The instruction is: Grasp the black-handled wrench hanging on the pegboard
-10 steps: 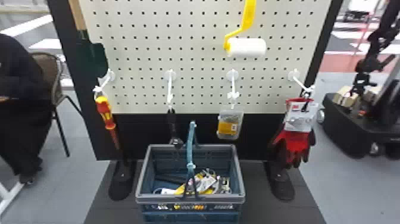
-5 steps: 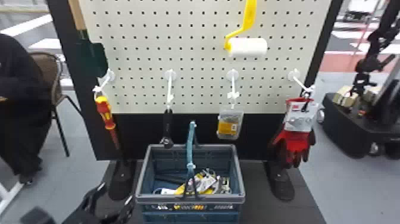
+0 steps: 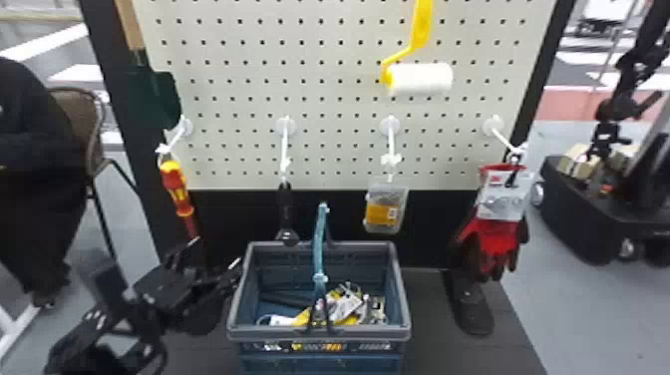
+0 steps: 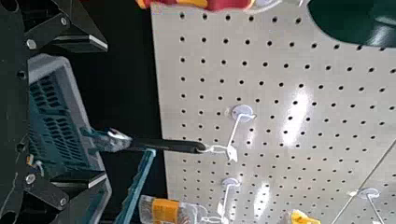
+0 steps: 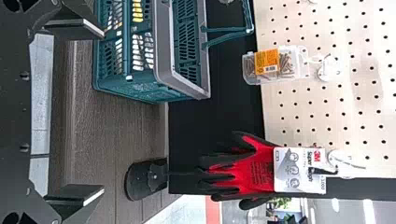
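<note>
One black-handled wrench (image 3: pixel 285 212) is hanging head-down from the second of four white hooks (image 3: pixel 284 127) on the pegboard (image 3: pixel 324 99). Its head is sitting just above the back rim of the basket (image 3: pixel 319 330), whose raised blue handle (image 3: pixel 319 239) is standing just beside it. One screwdriver (image 3: pixel 177 192) is dangling further left, one box of screws (image 3: pixel 381 209) and one pack of red gloves (image 3: pixel 491 239) further right, and one paint roller (image 3: pixel 418 77) above. The left pincer (image 3: pixel 214 264) is hovering partly open beside the basket, and the right pincer (image 5: pixel 88 109) is gaping wide.
</note>
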### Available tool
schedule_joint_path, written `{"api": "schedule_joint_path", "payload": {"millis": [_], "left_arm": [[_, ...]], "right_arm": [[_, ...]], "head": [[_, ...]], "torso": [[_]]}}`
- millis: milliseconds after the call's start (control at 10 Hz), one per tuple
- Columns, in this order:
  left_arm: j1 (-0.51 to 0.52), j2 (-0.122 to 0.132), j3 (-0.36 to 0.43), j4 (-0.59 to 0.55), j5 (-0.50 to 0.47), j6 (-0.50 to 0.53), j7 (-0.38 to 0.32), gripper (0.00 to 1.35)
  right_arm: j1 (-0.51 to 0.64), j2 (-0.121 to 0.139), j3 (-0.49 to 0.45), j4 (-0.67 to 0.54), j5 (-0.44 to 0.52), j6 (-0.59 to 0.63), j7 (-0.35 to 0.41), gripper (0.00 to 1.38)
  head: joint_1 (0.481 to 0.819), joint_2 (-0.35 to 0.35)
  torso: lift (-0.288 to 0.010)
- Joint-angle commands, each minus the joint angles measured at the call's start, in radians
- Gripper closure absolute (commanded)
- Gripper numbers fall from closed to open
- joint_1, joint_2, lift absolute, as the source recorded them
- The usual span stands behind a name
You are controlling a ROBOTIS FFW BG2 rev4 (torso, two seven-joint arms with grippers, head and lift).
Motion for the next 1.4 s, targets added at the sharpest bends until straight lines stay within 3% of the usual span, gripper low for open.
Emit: {"api": "schedule_joint_path", "payload": {"millis": [0, 300, 400, 600, 700, 900, 1000, 1100, 1300], "left_arm": [[-0.092, 0.015, -0.048, 0.064, 0.020, 0.029, -0.018, 0.30], [-0.227, 0.029, -0.145, 0.175, 0.095, 0.078, -0.064, 0.25], [-0.266, 0.041, -0.184, 0.243, 0.181, 0.075, -0.084, 0.21], [-0.350, 0.061, -0.229, 0.312, 0.194, 0.082, -0.123, 0.07], [-0.423, 0.070, -0.272, 0.405, 0.206, 0.041, -0.155, 0.06], [-0.483, 0.085, -0.310, 0.481, 0.203, 0.036, -0.166, 0.06], [-0.483, 0.084, -0.309, 0.479, 0.184, 0.059, -0.172, 0.44], [-0.481, 0.084, -0.306, 0.479, 0.169, 0.042, -0.166, 1.18], [-0.481, 0.087, -0.300, 0.457, 0.120, 0.025, -0.169, 1.22]], "right_arm": [[-0.004, 0.000, 0.003, 0.001, 0.000, 0.000, 0.000, 0.13], [-0.013, 0.000, 0.007, 0.009, -0.002, 0.000, 0.000, 0.13], [-0.015, 0.000, 0.007, 0.011, -0.002, 0.000, 0.000, 0.13], [-0.015, 0.000, 0.009, 0.014, -0.003, 0.000, 0.000, 0.13], [-0.015, 0.000, 0.009, 0.016, -0.005, 0.000, 0.000, 0.13], [-0.028, 0.000, 0.013, 0.026, -0.006, 0.000, 0.005, 0.13], [-0.024, 0.000, 0.013, 0.026, -0.011, 0.000, 0.005, 0.13], [-0.024, 0.000, 0.013, 0.026, -0.011, 0.000, 0.005, 0.13], [-0.024, -0.002, 0.013, 0.026, -0.011, 0.000, 0.006, 0.13]], "head": [[0.549, 0.000], [0.549, 0.000], [0.549, 0.000], [0.549, 0.000], [0.549, 0.000], [0.549, 0.000], [0.549, 0.000], [0.549, 0.000], [0.549, 0.000]], "torso": [[-0.100], [-0.100], [-0.100], [-0.100], [-0.100], [-0.100], [-0.100], [-0.100], [-0.100]]}}
